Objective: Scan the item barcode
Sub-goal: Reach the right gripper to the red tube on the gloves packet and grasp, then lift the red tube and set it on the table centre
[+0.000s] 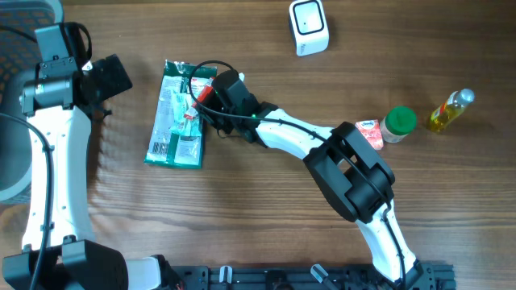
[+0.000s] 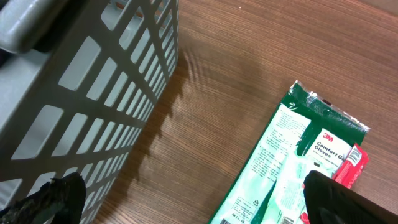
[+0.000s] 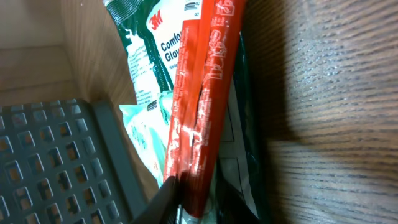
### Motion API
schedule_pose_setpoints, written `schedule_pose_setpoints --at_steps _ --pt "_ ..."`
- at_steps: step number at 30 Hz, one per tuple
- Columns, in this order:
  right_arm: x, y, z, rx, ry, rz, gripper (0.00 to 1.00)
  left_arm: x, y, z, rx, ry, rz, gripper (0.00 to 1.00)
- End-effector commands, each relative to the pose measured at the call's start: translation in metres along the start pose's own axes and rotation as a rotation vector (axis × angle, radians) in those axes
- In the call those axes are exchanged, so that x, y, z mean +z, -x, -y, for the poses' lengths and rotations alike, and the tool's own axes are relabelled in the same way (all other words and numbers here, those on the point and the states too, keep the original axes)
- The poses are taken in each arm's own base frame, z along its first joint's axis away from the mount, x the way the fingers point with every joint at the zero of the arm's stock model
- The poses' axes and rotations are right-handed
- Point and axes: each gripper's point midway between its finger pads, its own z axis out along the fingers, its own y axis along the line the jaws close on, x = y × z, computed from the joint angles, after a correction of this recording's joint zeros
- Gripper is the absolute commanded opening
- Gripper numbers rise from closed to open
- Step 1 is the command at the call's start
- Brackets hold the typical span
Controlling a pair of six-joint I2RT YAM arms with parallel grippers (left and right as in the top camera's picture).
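A long red packet [image 3: 202, 106] lies on top of a green 3M gloves pack [image 1: 177, 117] left of the table's middle. My right gripper [image 3: 199, 208] is shut on the red packet's near end, a finger pressed against each side. From overhead the gripper [image 1: 211, 95] sits over the pack's upper right corner. My left gripper [image 2: 199, 205] is open and holds nothing, hovering above bare wood between a grey basket [image 2: 93, 93] and the gloves pack [image 2: 292, 168]. The red packet [image 2: 351, 165] shows at that view's right edge. A white scanner [image 1: 309, 26] stands at the back.
The grey slotted basket [image 1: 12, 48] sits at the far left edge. To the right stand a pink packet [image 1: 371, 133], a green-lidded jar [image 1: 398, 123] and a yellow oil bottle [image 1: 450, 110]. The right arm stretches across the table's middle.
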Motion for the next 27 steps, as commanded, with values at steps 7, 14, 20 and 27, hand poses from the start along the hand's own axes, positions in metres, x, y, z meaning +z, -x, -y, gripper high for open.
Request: schedule_pose_setpoints --at_steps 7,14,20,27 --pt "0.006 0.000 0.008 -0.067 -0.019 -0.003 0.04 -0.007 0.008 -0.005 -0.021 0.008 0.028 1.00" --pt "-0.065 -0.001 -0.024 -0.404 0.093 -0.258 0.04 -0.007 0.008 -0.005 -0.021 0.008 0.028 1.00" --pt "-0.139 0.015 0.102 -0.900 -0.137 -0.586 0.04 -0.007 0.008 -0.005 -0.021 0.008 0.028 1.00" --pt "-0.169 0.071 0.195 -1.090 -0.718 -0.539 0.04 -0.007 0.008 -0.005 -0.021 0.008 0.028 1.00"
